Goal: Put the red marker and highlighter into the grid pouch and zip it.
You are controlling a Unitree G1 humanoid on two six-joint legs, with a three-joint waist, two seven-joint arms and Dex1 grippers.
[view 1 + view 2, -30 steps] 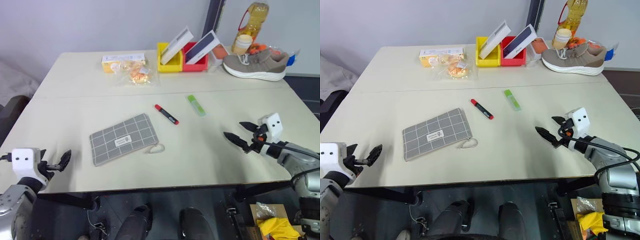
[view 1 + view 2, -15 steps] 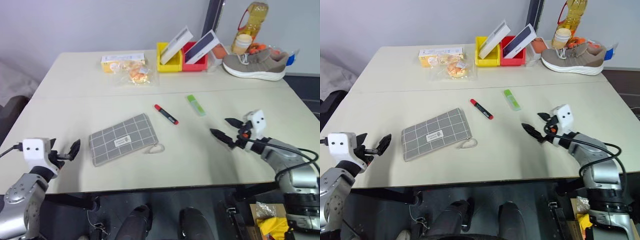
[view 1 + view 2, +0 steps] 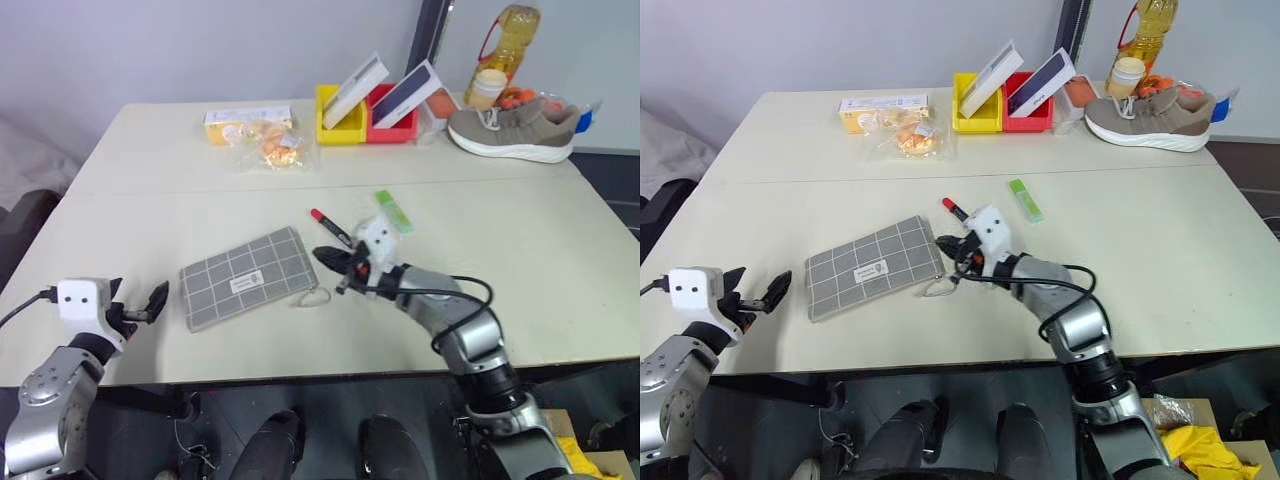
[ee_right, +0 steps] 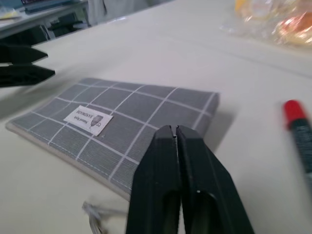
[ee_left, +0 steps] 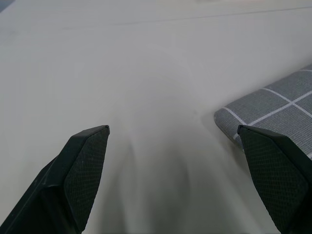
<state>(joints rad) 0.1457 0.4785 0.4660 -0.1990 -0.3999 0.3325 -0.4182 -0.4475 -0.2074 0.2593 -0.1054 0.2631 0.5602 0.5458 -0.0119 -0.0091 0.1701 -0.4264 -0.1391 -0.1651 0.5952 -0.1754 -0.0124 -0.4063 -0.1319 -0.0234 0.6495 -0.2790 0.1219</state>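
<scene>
Beige surface (image 3: pixel 150 200): the right pincer (image 3: pixel 327 256) has swung leftward to the pouch's (image 3: pixel 247 277) right end, fingers now pressed together and empty. One marker (image 3: pixel 331 226) lies just beyond it, one highlighter (image 3: pixel 393 210) farther right. Left pincer (image 3: pixel 150 300), spread wide, waits near the pouch's left end.

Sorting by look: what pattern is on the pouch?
Grey with white grid lines; pouch shows best in right wrist view.

The pale worktop (image 3: pixel 520 270) fills the frame's middle. The pouch (image 3: pixel 248 277) lies flat left of centre, the marker (image 3: pixel 330 226) just above centre, the highlighter (image 3: pixel 393 210) right of it. At the upper edge sit snack packets (image 3: pixel 262 138), yellow (image 3: pixel 338 116) and red bins (image 3: pixel 394 118), a shoe (image 3: pixel 510 131), a bottle (image 3: pixel 505 42).
</scene>
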